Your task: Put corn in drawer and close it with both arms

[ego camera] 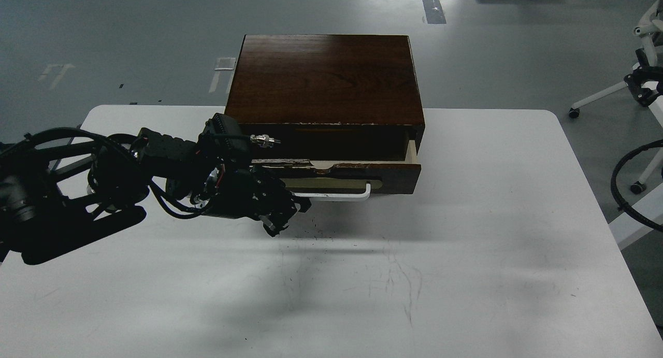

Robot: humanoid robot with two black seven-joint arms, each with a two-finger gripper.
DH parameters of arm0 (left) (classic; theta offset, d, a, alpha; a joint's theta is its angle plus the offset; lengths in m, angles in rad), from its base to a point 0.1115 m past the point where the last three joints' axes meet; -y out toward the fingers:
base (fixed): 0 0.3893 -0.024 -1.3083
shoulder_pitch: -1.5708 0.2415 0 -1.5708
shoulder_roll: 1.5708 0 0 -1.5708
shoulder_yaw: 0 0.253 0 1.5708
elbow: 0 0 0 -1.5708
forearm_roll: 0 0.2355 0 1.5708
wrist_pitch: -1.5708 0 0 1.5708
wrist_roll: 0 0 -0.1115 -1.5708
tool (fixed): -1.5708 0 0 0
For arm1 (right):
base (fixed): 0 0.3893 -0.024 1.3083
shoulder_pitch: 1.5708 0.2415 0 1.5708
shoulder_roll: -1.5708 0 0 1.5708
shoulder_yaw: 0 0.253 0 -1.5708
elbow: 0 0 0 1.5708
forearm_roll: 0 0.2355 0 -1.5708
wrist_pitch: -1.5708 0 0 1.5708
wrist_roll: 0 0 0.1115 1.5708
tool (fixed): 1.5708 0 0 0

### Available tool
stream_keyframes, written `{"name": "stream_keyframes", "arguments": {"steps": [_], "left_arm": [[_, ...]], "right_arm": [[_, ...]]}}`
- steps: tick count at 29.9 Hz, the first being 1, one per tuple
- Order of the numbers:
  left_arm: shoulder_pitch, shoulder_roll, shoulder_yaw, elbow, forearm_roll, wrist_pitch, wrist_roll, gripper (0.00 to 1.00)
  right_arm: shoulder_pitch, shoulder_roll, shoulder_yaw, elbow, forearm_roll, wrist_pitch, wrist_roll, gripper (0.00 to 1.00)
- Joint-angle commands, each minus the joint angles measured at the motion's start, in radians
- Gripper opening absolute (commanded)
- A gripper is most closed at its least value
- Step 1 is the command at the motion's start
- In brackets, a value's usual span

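The dark brown wooden box (pixel 326 78) stands at the back middle of the white table (pixel 466 275). Its drawer (pixel 396 175) sticks out only a little, with a narrow strip of pale wood showing. The white bar handle (pixel 339 196) is on its chipped front. The corn is hidden inside the dark drawer. My left gripper (pixel 285 218) is low against the left part of the drawer front, by the left end of the handle. It is dark and I cannot tell its fingers apart. My right arm is mostly out of view.
Dark crumbs and scratches mark the table in front of the drawer. A black cable loop (pixel 624 182) and chair legs (pixel 603 96) stand off the table's right edge.
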Motion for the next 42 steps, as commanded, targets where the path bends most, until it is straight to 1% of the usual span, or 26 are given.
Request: {"name": "stream_keyframes", "arguments": {"steps": [1,11,15,24,35,41,42], "left_arm": [[-0.006,-0.019,0.0,0.045,0.0,0.0,0.0,0.0],[-0.015,-0.073,-0.002,0.151,-0.009,0.0,-0.009,0.0],[-0.03,-0.076,-0.003,0.161,-0.025,0.0,-0.009,0.0],[-0.048,-0.12,-0.002,0.249,-0.038,0.0,-0.01,0.0],[-0.05,-0.125,-0.002,0.257,-0.038,0.0,-0.009,0.0],[-0.05,-0.123,-0.003,0.237,-0.046,0.0,-0.012,0.0],[-0.053,-0.117,-0.002,0.226,-0.067,0.0,-0.018,0.0]], "right_arm": [[-0.001,-0.002,0.0,-0.001,0.0,0.0,0.0,1.0],[0.003,-0.005,0.0,-0.003,-0.002,0.0,-0.001,1.0],[0.005,-0.005,0.0,-0.008,-0.002,0.0,-0.003,1.0],[0.008,-0.005,0.0,-0.026,-0.002,0.0,-0.001,1.0],[0.002,-0.003,-0.005,-0.026,-0.002,0.0,-0.001,1.0],[0.002,-0.003,-0.005,-0.026,-0.002,0.0,0.0,1.0],[0.003,-0.003,-0.003,-0.026,-0.002,0.0,0.0,1.0]]}}
